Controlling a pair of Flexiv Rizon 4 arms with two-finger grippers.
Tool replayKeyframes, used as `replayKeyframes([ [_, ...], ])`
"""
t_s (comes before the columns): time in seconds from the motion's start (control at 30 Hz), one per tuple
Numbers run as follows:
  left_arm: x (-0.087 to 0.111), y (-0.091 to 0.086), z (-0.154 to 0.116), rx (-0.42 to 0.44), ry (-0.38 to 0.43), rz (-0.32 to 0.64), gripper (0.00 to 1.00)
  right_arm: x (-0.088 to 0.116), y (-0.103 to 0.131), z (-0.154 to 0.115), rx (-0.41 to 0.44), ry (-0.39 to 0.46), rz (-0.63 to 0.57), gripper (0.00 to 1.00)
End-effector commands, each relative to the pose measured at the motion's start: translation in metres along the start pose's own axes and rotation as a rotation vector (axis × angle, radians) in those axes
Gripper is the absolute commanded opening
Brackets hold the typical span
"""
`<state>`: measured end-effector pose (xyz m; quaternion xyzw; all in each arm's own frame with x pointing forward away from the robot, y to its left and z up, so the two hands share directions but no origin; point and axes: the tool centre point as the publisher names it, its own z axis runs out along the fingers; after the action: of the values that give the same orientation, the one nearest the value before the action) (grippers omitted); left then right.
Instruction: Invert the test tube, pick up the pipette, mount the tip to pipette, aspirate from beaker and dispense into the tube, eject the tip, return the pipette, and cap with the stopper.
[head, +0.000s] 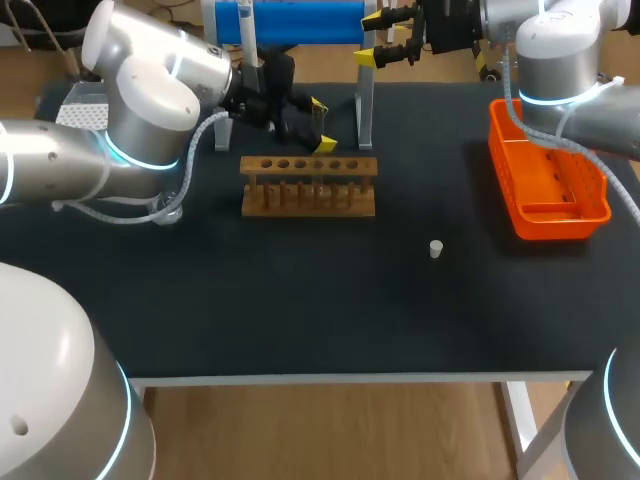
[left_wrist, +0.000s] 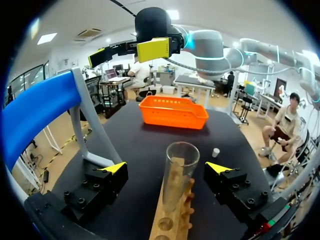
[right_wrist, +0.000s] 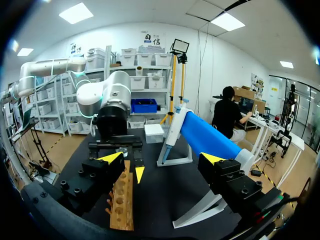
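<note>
Left gripper (left_wrist: 166, 167): jaws wide, test tube (left_wrist: 177, 175) standing in rack (head: 308, 186) between them. Right gripper (right_wrist: 161, 158): jaws wide, beyond rack. Stopper (head: 436, 248) right of rack.

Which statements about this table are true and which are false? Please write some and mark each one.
1. The test tube stands in the wooden rack. True.
2. The left gripper is shut on the test tube. False: its fingers stand apart on either side of the tube and do not touch it.
3. The white stopper lies inside the orange basket. False: it lies on the table, between the rack and the basket.
4. The right gripper is open and holds nothing. True.
</note>
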<state>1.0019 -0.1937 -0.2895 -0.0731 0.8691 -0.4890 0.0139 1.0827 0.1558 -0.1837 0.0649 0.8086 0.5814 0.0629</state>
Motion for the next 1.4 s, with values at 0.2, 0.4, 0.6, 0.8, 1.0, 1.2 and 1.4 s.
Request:
replayKeyframes([
  [0.2,-0.001,0.003,0.001,-0.012,0.007,-0.003,1.00,-0.001,0.001,-0.001,0.003,0.004,0.001,1.00],
  [0.4,-0.001,0.005,0.001,-0.023,0.008,-0.002,1.00,-0.001,0.001,-0.001,0.003,0.004,0.001,1.00],
  [0.6,-0.001,0.010,0.001,-0.027,0.000,-0.005,1.00,-0.001,0.001,-0.001,0.003,0.004,0.001,1.00],
  [0.8,-0.002,0.015,0.002,-0.044,-0.007,-0.001,1.00,-0.001,0.001,-0.001,0.003,0.004,0.001,1.00],
  [1.0,-0.004,0.019,0.001,-0.039,-0.022,0.019,1.00,-0.001,0.001,-0.001,0.003,0.004,0.001,1.00],
  [1.2,-0.005,0.017,0.000,-0.018,-0.036,0.044,1.00,-0.001,0.001,-0.001,0.003,0.004,0.001,1.00],
  [1.4,-0.005,0.015,0.002,-0.012,-0.043,0.052,1.00,-0.001,0.001,-0.001,0.003,0.004,0.001,1.00],
])
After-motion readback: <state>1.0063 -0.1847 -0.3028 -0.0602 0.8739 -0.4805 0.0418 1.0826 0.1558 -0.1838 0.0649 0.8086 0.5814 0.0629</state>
